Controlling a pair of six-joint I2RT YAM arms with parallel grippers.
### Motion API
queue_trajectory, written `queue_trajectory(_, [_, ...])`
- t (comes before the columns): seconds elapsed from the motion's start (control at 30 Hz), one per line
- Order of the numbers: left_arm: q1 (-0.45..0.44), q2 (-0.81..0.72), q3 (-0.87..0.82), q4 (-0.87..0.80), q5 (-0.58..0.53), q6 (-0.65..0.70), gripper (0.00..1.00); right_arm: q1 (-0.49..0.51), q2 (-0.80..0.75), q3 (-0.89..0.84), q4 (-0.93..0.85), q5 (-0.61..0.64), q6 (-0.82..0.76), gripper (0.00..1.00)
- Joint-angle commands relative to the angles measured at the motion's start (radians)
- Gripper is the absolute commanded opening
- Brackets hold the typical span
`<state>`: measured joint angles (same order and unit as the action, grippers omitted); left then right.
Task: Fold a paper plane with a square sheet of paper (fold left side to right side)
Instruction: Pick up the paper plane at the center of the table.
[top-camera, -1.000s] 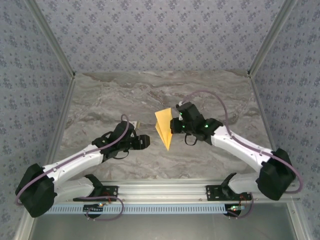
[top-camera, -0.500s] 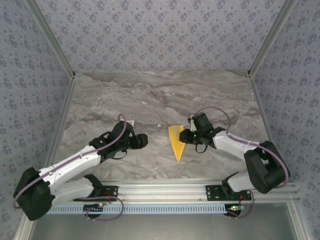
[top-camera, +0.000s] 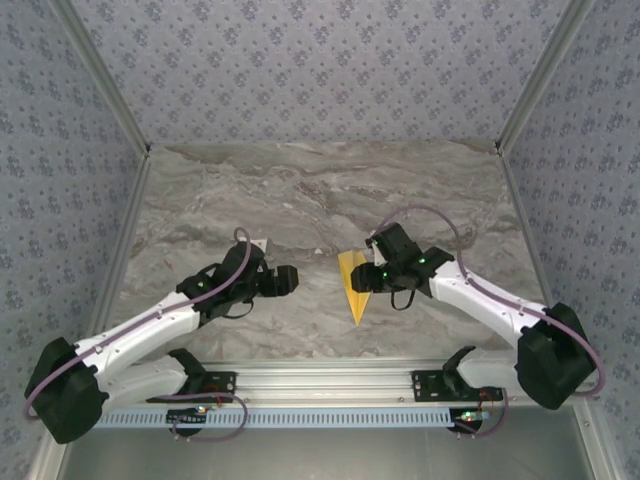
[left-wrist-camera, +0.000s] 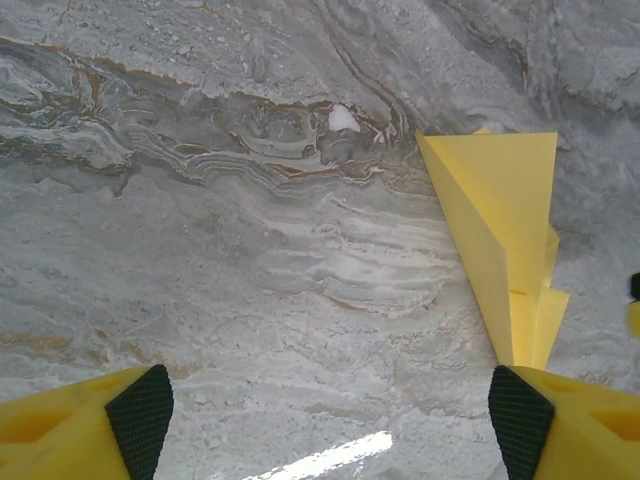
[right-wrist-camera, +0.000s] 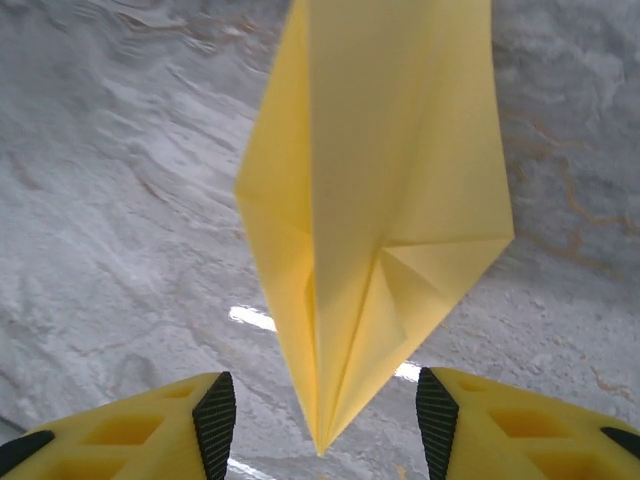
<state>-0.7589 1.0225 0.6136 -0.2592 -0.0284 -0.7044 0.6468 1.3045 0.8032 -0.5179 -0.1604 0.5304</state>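
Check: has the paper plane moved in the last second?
Yes. In the top view the paper plane has shifted right and closer to the front rail.

No legible text — no labels, numbers

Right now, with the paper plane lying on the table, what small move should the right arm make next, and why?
Probably draw the right gripper straight back, fingers kept apart. The paper plane looks fully folded and lies on the table, with the gripper's open fingers either side of its pointed end, touching neither. Closing or swinging sideways could knock it.
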Motion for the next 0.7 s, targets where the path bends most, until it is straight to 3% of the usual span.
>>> queue_trajectory(0.0, [0.002, -0.025, 0.014, 0.012, -0.010, 0.002, 0.87, 0.007, 0.047, 0.018, -0.044, 0.026, 0.046, 0.54])
queue_trajectory(0.67, [0.002, -0.042, 0.003, 0.000, -0.022, 0.006, 0.88, 0.053, 0.227, 0.085, 0.031, -0.003, 0.051, 0.48])
